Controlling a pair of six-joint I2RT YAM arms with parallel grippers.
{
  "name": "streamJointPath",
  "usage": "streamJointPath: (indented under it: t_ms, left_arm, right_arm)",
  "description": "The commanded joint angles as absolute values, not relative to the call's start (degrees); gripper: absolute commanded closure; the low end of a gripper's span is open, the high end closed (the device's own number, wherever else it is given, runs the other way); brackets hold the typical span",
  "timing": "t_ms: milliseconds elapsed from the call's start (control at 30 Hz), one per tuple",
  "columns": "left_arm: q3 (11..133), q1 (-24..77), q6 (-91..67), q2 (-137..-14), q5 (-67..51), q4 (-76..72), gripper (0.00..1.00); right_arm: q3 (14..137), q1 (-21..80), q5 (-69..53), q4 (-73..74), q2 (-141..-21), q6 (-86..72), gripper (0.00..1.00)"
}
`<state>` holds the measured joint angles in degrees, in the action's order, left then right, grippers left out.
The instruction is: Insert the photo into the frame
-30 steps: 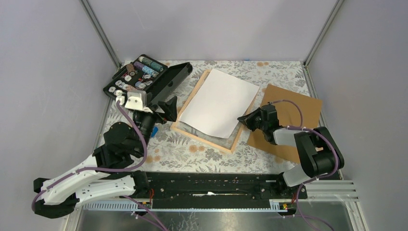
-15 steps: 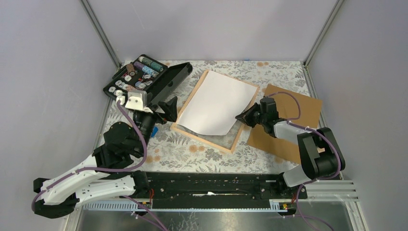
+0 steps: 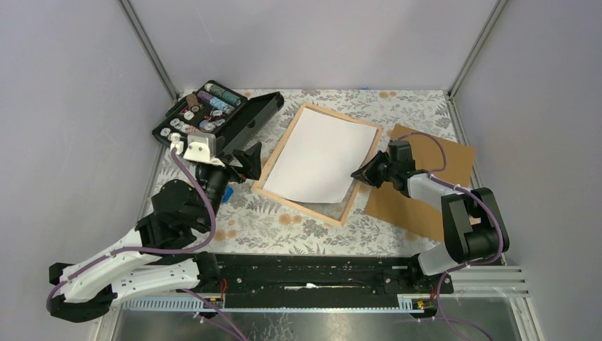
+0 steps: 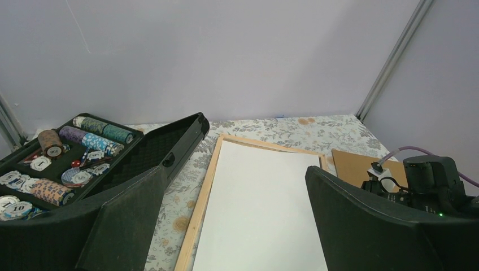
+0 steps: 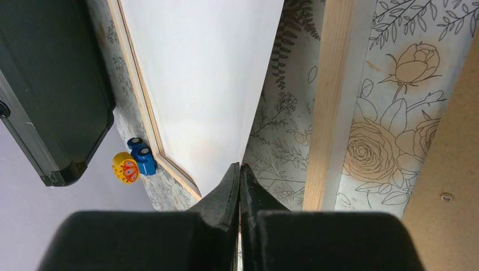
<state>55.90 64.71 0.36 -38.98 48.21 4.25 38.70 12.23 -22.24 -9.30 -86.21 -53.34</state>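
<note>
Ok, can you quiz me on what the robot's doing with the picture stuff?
1. True or false: the left tool is shut.
2. What is the right tool pinching? A the photo, B the brown board, C the frame.
3. Fill in: the poker chips sit in the black ____.
Key: 1 false, it is wide open. 2 A. 3 case.

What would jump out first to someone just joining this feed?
The big photo, white side up, lying over the pale wooden frame mid-table, its right edge pinched by the shut right gripper. On the left, the open black case of poker chips, with the left gripper wide open beside it.
</note>
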Motion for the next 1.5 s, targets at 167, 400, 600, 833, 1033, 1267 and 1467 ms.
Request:
streamJointPath:
  t_ms: [167, 400, 600, 833, 1033, 1267, 1467]
  left_arm:
    - [58.18, 64.22, -1.47, -39.02, 47.03, 3.69, 0.01]
    - [58.18, 63.99, -1.80, -38.91, 46.54, 3.86, 0.01]
    - [58.37, 63.62, -2.28, -38.87, 45.79, 4.20, 0.01]
    - [58.35, 63.55, -2.29, -38.91, 45.96, 4.22, 0.01]
    - [58.36, 63.57, -2.38, -38.92, 45.86, 4.22, 0.01]
    - [58.35, 63.56, -2.42, -38.92, 46.10, 4.26, 0.01]
    - [58.35, 63.57, -2.49, -38.89, 45.92, 4.31, 0.01]
  right_arm:
    - [38.73, 14.11, -20.23, -15.60, -86.99, -57.51, 1.00]
    - [35.44, 15.42, -13.12, -18.45, -83.59, -60.77, 1.00]
    - [36.75, 17.57, -14.65, -18.39, -85.82, -61.15, 1.00]
    - [33.26, 21.16, -10.50, -20.86, -83.95, -63.62, 1.00]
    - [33.13, 21.44, -9.13, -20.24, -84.01, -61.68, 1.00]
    - [38.10, 21.53, -7.56, -11.52, -83.76, -53.54, 0.75]
    - [41.87, 21.58, -2.08, 3.73, -80.52, -44.28, 0.49]
